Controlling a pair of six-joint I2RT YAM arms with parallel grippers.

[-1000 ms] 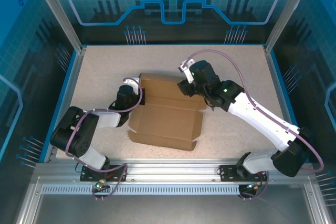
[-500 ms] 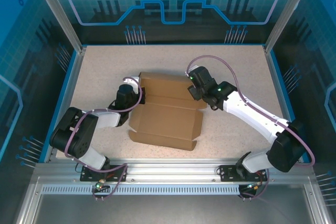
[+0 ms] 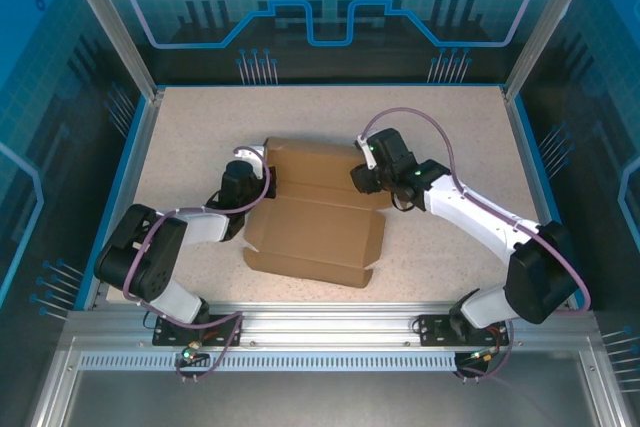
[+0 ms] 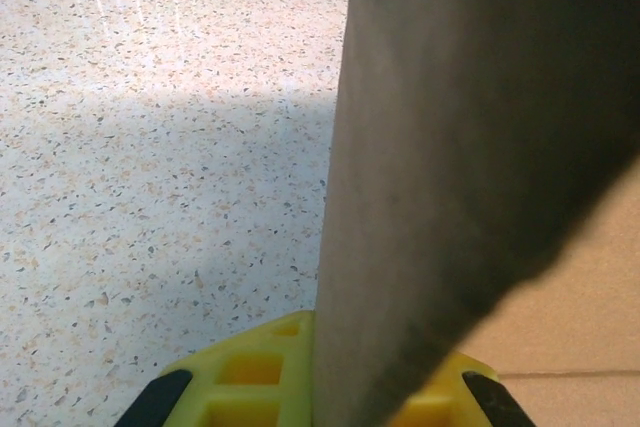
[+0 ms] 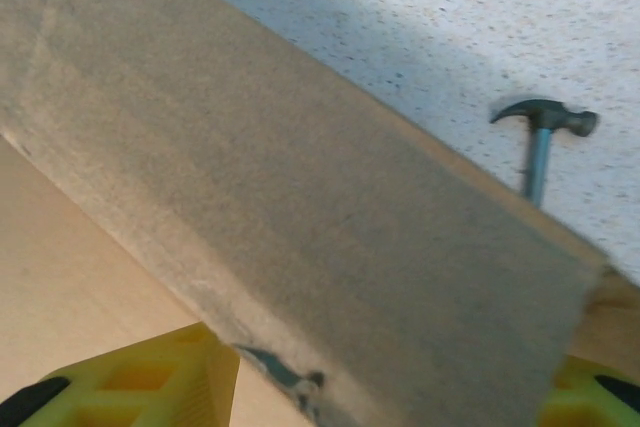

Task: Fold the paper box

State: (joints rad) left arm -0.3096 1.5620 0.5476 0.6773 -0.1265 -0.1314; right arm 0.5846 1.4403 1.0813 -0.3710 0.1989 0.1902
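Note:
The paper box [image 3: 318,219] is a brown cardboard sheet lying partly folded in the middle of the table, with its walls raised. At the box's left side, my left gripper [image 3: 248,185] is shut on an upright wall. In the left wrist view that wall [image 4: 480,127] stands between the yellow fingers [image 4: 250,372]. My right gripper [image 3: 362,175] is at the box's back right corner. In the right wrist view a slanted panel [image 5: 300,177] runs between its yellow fingers [image 5: 140,382], which stand wide apart.
A small dark hammer [image 5: 542,137] lies on the speckled table [image 5: 480,17] beyond the panel. The speckled tabletop [image 3: 200,127] is walled by blue rails and a glass enclosure. Open table surrounds the box at the back and right.
My right gripper has come down from above the box onto its back right corner, and its jaws have narrowed. The left gripper and the box have stayed put.

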